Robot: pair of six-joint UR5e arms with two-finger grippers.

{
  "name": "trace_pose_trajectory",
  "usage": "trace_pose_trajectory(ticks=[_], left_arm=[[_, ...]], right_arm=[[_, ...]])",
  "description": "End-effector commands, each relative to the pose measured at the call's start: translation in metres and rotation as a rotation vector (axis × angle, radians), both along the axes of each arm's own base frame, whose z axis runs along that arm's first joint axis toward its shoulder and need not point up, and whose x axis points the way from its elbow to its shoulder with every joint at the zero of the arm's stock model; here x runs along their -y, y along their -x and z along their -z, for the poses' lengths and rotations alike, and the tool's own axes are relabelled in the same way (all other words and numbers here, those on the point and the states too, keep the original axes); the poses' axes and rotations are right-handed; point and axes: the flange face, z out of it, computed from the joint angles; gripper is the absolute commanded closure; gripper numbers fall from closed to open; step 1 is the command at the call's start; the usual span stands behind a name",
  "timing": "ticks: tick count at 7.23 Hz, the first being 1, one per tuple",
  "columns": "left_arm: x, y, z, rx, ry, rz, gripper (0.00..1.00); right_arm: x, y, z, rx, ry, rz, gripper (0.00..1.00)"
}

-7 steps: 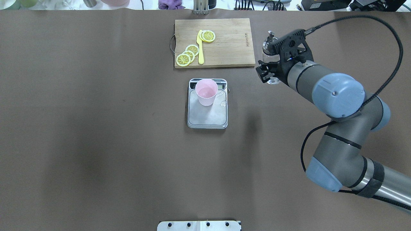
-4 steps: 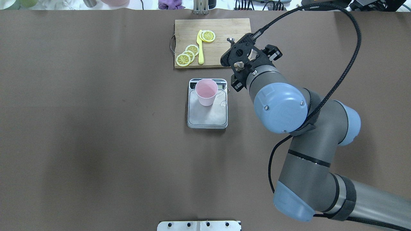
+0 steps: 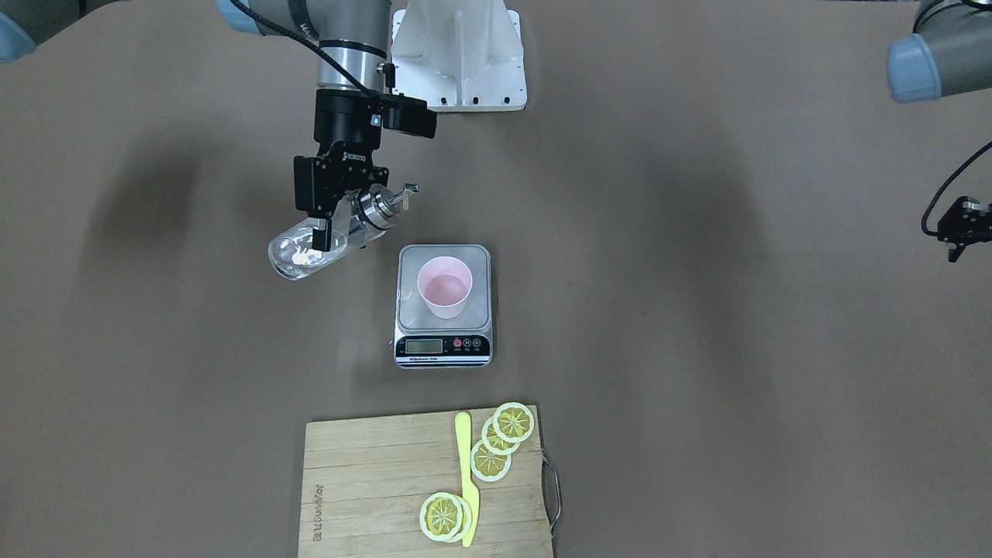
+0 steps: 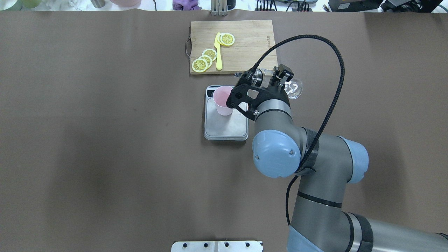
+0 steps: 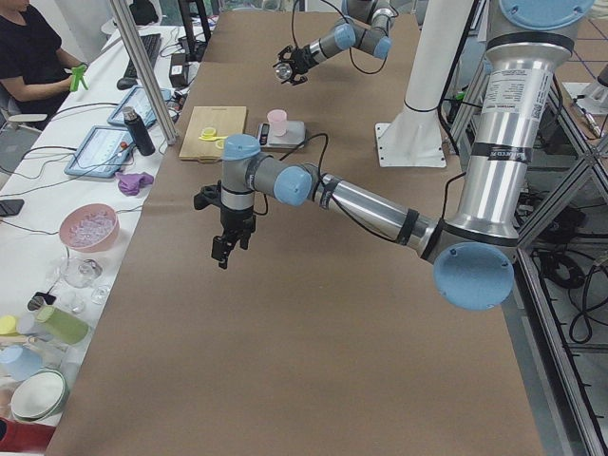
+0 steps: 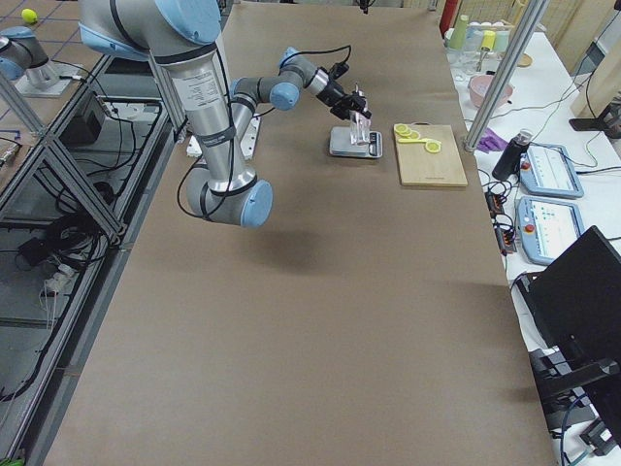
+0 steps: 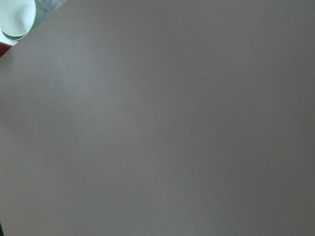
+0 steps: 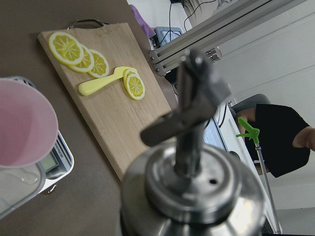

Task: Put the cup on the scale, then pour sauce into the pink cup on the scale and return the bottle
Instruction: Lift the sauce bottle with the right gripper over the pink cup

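While your right end effector has its fingers clamped across the clear glass body of the bottle, carrying it in the air tipped nearly flat with the silver pour-spout cap aimed toward the pink cup, the spout's tip sits short of the cup's rim, raised beside the scale on the robot's right. I judge this to be the approach to the pour. Bring the tip over the cup's mouth before you tilt further, or the first drops would likely land on the silver platform or the desk. Tilt slowly and hold the spout low over the rim without touching it, since a knock could tip so light a cup or upset the reading. The cup stands upright on the platform, well within its edges. Its inside looks bare pink, and I can make out no sauce in it. The bottle holds a fair amount of clear liquid, pooled near its base, so expect a late stream. Your left end effector hangs well apart with nothing visible in it. Its fingers are spread.
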Motion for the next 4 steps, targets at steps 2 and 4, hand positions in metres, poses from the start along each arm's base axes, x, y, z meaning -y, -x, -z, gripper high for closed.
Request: trace_pose_trajectory(ticks=[2, 4], left_arm=[[0.003, -0.002, -0.016, 0.009, 0.03, -0.002, 0.01], [0.004, -0.003, -0.02, 0.013, 0.037, -0.007, 0.01]], right_arm=[[0.015, 0.024, -0.032, -0.228, -0.055, -0.001, 1.0], [0.022, 0.04, -0.052, -0.34, -0.067, 0.009, 1.0]])
